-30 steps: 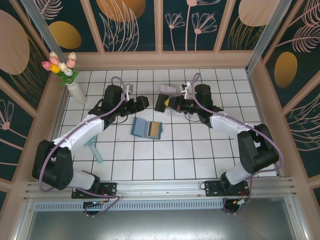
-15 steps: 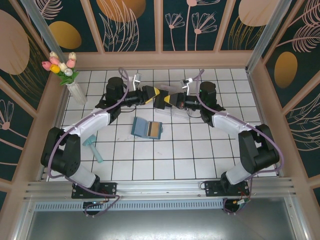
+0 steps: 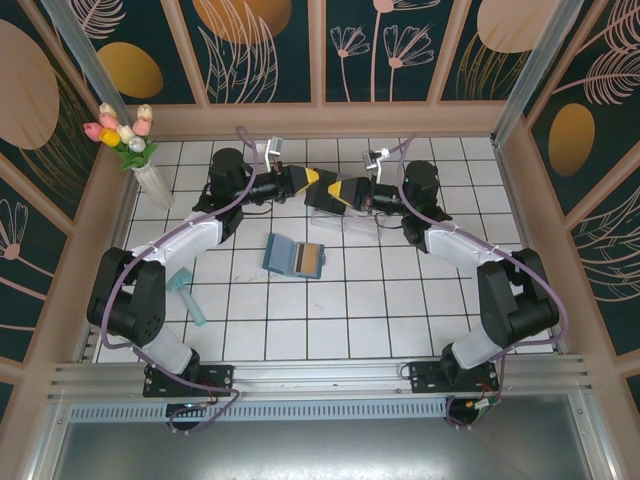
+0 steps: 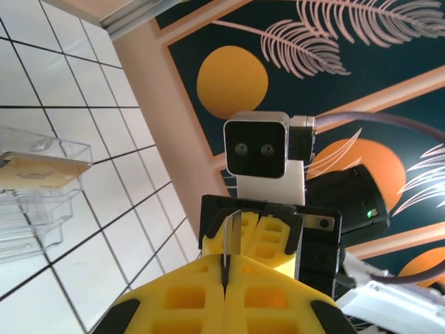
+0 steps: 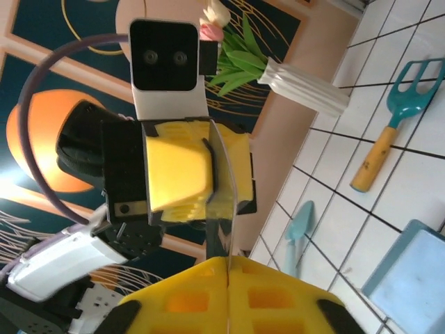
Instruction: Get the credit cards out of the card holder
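Above the white tiled worktop (image 3: 300,320), the left gripper (image 4: 224,271) has just closed its jaws on the thin glossy credit card (image 5: 222,188) that the right gripper (image 5: 228,268) pinches, apparently a handover. The light-blue bifold card holder (image 3: 293,257) lies open below.

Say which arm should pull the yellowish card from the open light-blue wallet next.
Right, probably: the yellowish card sits in the light-blue wallet's right half, nearer that arm, while the left gripper is shut on a thin black card.

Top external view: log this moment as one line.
phase: mid-air handover | left fingers: shut on black card | right fingers: shut on same card | card holder: open
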